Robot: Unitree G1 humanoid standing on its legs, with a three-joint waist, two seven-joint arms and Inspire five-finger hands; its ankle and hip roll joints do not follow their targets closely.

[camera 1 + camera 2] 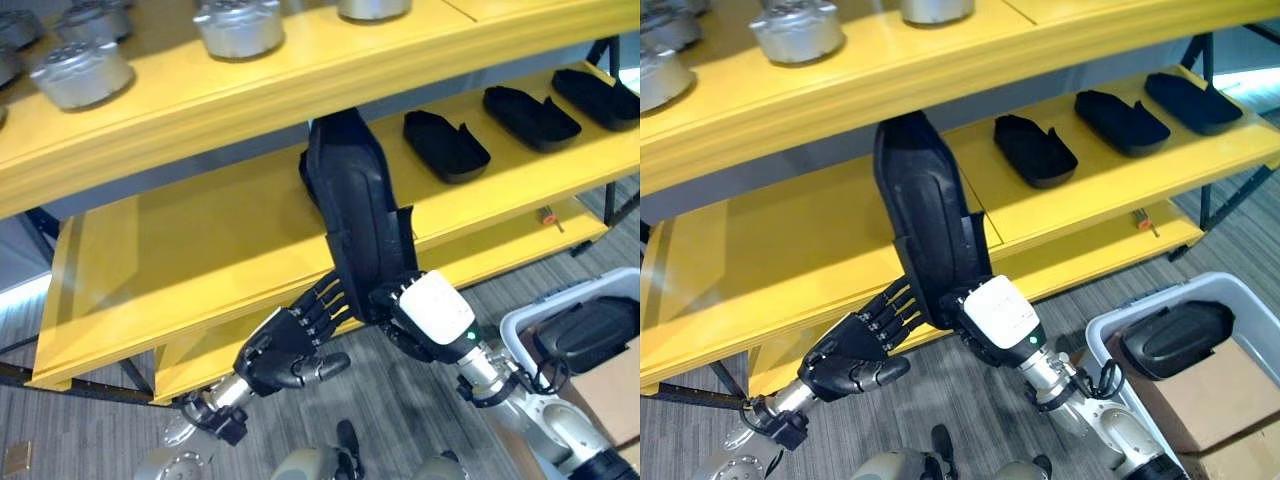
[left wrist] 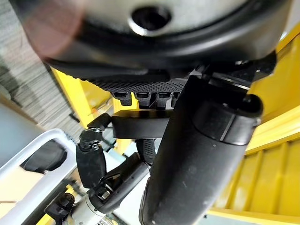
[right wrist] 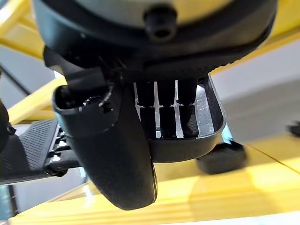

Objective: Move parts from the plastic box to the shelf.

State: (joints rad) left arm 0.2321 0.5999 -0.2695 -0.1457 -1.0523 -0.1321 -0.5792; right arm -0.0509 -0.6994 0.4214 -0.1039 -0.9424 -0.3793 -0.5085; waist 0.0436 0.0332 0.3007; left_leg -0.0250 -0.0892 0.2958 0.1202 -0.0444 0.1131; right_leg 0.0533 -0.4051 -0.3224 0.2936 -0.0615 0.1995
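Right hand [image 1: 995, 320]: it grips the lower end of the long black part [image 1: 925, 215]. In the right wrist view its fingers [image 3: 166, 110] lie curled into the hollow of the part and the thumb presses on the outer side, so the hold is firm.

Left hand [image 1: 855, 350]: it is under the same lower end, just beside the right hand, toward the left. Its fingers [image 1: 895, 305] are nearly straight and touch the part's edge; it supports the part and does not clamp it.

Held part: it stands almost upright. Its long axis runs from the two hands up and away, and its upper end is close under the front beam of the upper shelf [image 1: 960, 50], over the middle shelf [image 1: 790, 250].

Key relation: the free place lies ahead of the hands on the left half of the middle shelf. I judge that the part must tip forward and lie flat there, with its long axis turned from front edge to back edge like the others. The right hand carries it; the left is only the nearer helper.

Placed parts [image 1: 1035, 150]: four similar black parts lie in a row toward the right end of the middle shelf.

Plastic box [image 1: 1110, 330]: it is on the floor at the right, with one black part [image 1: 1175, 340] inside.

Upper shelf: grey round metal parts [image 1: 795, 30] stand on it.
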